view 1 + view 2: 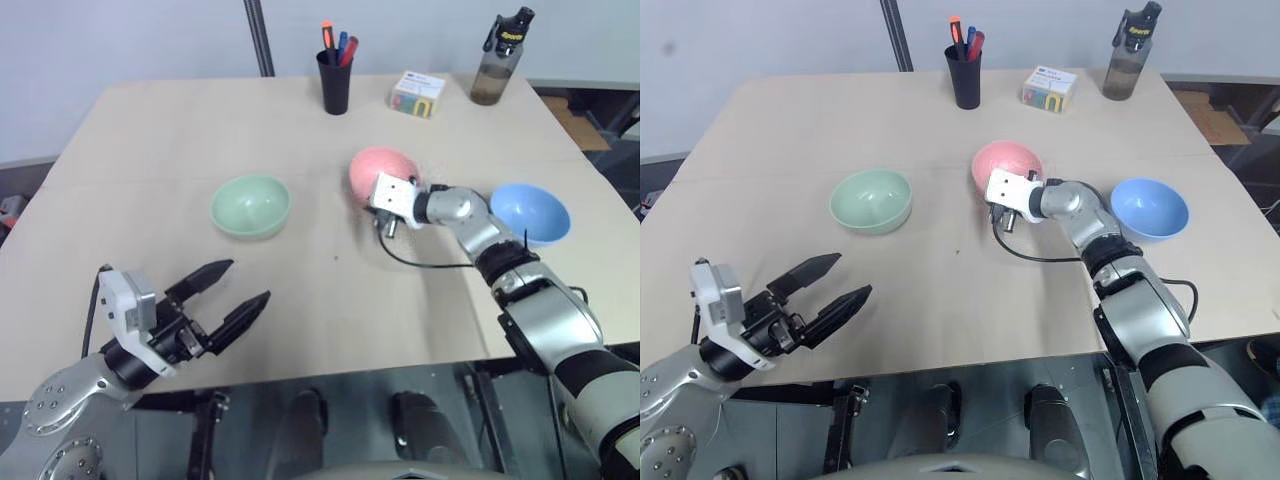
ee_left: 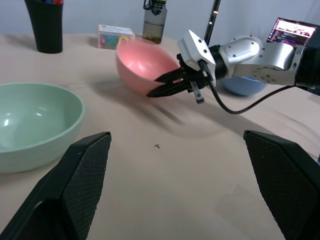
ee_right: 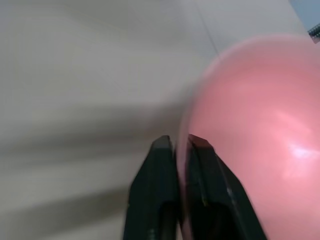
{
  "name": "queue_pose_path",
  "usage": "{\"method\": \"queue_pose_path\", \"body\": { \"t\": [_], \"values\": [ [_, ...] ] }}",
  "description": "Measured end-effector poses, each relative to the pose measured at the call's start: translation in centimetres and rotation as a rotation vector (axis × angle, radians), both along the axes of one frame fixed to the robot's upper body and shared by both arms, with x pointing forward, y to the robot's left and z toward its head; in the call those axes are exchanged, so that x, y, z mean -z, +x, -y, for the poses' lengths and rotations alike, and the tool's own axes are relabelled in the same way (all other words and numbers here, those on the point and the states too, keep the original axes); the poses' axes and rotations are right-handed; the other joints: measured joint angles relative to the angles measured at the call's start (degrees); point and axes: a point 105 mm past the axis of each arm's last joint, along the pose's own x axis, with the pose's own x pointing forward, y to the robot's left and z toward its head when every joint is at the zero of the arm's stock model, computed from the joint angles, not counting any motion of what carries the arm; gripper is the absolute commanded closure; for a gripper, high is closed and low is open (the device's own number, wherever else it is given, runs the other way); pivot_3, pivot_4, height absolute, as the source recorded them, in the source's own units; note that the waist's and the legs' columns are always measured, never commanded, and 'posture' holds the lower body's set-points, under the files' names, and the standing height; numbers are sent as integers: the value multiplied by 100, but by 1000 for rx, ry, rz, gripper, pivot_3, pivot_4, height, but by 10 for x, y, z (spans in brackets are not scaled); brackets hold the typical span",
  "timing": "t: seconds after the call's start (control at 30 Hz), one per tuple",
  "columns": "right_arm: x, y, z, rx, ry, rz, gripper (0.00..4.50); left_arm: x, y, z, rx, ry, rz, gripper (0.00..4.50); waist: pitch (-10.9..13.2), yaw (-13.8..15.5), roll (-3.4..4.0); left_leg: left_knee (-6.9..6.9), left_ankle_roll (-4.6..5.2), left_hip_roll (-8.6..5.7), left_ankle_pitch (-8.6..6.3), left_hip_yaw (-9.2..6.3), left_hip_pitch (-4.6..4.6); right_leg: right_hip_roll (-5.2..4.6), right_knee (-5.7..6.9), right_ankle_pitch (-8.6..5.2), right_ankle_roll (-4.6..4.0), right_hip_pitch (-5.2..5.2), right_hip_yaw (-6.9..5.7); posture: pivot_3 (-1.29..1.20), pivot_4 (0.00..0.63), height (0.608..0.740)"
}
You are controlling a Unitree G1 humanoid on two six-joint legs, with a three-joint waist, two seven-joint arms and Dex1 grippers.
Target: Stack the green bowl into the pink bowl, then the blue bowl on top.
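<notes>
Right gripper clamps the pink bowl rim (light, stiff, likely slippery plastic); left gripper stands released, near left

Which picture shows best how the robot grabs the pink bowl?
The right wrist view: the right gripper pinches the pink bowl's rim between its fingers. The left wrist view shows the bowl tilted in that grip. The eye views show it partly behind the wrist.

Three bowls: green bowl, pink bowl, blue bowl; one pen cup, one bottle, one box.
</notes>
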Motion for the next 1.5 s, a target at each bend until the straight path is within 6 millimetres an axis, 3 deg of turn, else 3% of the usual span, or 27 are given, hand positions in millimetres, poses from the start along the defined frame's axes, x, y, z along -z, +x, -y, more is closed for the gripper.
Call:
{"method": "queue_pose_path", "body": {
  "t": [0.13,0.23,0.3,0.37,0.47,0.73,0.77,0.87,0.93,1.03,1.23,1.33,1.43,1.5],
  "values": [
    [-7,-12,-1,-91,-18,-11,4383,-2,2,2,7,-5,11,0,3,16,5,-1,0,0,0,-2,-2,0,0,0,0,-1,-1,0,150,740],
    [-1,-45,13,-179,-44,-69,4383,-2,6,3,5,-2,19,0,-1,87,-1,-2,0,-1,-1,-4,-3,-1,-5,-1,1,5,-5,0,150,740],
    [15,-67,23,-189,-67,-147,4383,-3,10,2,-3,0,25,0,0,93,0,-2,0,-1,-1,-3,-3,-1,-4,-1,1,3,-4,0,150,740],
    [16,-83,21,-194,-55,-187,4383,-4,14,0,-10,-2,29,0,0,44,5,-1,0,2,-1,1,8,0,1,-2,3,3,0,0,150,740],
    [18,-95,17,-180,-39,-247,3541,-5,17,5,17,-4,37,0,-2,3,1,1,-1,9,0,2,19,6,4,-7,13,6,0,0,150,740],
    [13,-107,7,-156,3,-266,250,-4,24,3,38,6,31,0,-2,36,1,2,-2,9,-1,2,-3,6,-4,1,-2,-2,-2,0,150,740],
    [11,-108,6,-153,9,-257,37,-4,25,3,37,6,31,0,-2,34,1,1,-2,9,-1,2,-3,5,-5,1,-2,-3,-2,0,150,740],
    [3,-108,9,-108,81,-223,37,-4,42,-2,-68,59,50,0,-2,73,-1,3,-2,9,0,-3,-2,6,-3,-2,3,-2,-7,0,150,740],
    [-11,-117,9,-122,187,-193,37,-3,61,-10,-223,157,48,0,-2,104,-3,3,-2,9,0,-7,0,9,-1,-3,8,2,-8,0,150,740],
    [-30,-128,10,-148,326,-201,37,-2,79,-14,-319,283,11,0,-4,106,-7,4,-2,9,0,-5,1,9,-1,-4,10,3,-7,0,150,740],
    [-41,-127,22,-73,442,-194,37,-6,112,-11,-298,656,5,0,-1,133,-1,2,-2,9,0,-2,2,11,0,-4,10,-1,-6,0,150,740],
    [-43,-125,25,-34,461,-179,37,9,127,-9,-267,751,-29,0,-1,128,-2,-1,-2,9,0,0,-4,11,-1,-1,5,-7,-5,0,150,740],
    [-46,-127,27,-15,473,-163,0,24,134,-7,-214,829,-52,844,1,141,-4,-6,-2,9,0,-2,-9,11,-2,2,-1,-11,-6,0,150,740],
    [-46,-127,33,18,476,-151,0,26,138,-2,-175,851,-39,1681,2,161,-5,-5,-2,9,0,-2,-12,11,-3,1,0,-11,-6,0,150,740]
  ]
}}
